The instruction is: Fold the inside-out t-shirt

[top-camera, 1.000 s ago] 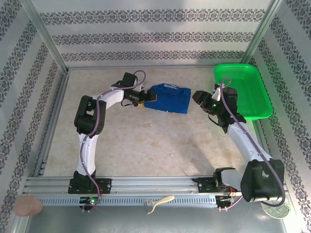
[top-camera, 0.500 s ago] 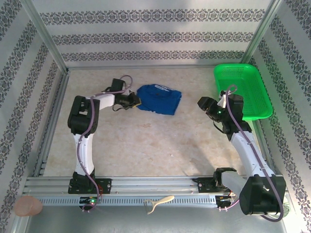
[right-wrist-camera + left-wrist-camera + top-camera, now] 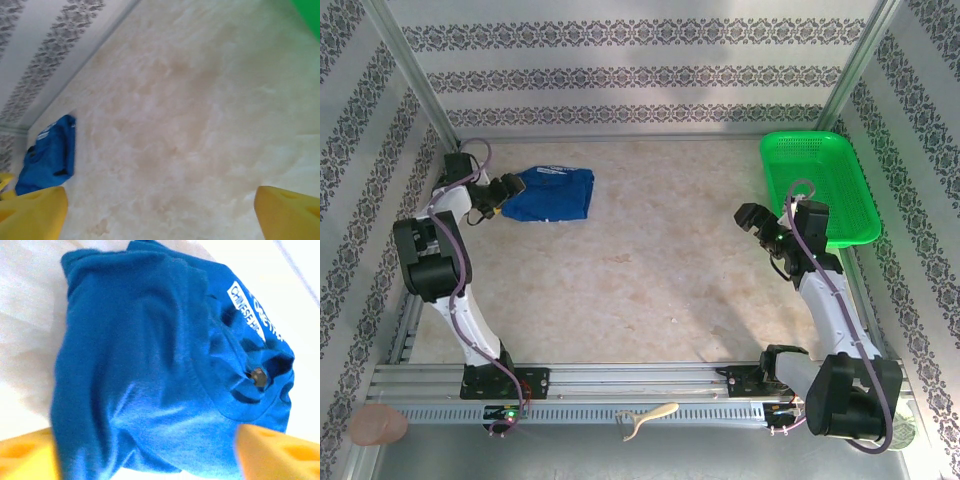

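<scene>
The inside-out t-shirt (image 3: 552,192) lies as a folded royal blue bundle at the far left of the table, white print (image 3: 246,310) showing near its collar. My left gripper (image 3: 503,191) sits at the bundle's left edge. In the left wrist view its yellow fingers (image 3: 277,452) stand wide apart and open (image 3: 150,467), with the cloth (image 3: 145,370) lying between them. My right gripper (image 3: 750,216) hovers open over bare table beside the basket, nothing between its fingertips (image 3: 160,215). From there the shirt (image 3: 47,157) shows far off.
A green mesh basket (image 3: 820,190) stands at the far right, its corner (image 3: 307,15) in the right wrist view. Patterned walls close the back and sides. The left wall post (image 3: 450,150) is close behind the left gripper. A metal rail (image 3: 640,385) runs along the near edge.
The left arm swung far to the left and the shirt travelled with it, from mid-table to the far left. The right gripper drew back slightly toward the basket.
</scene>
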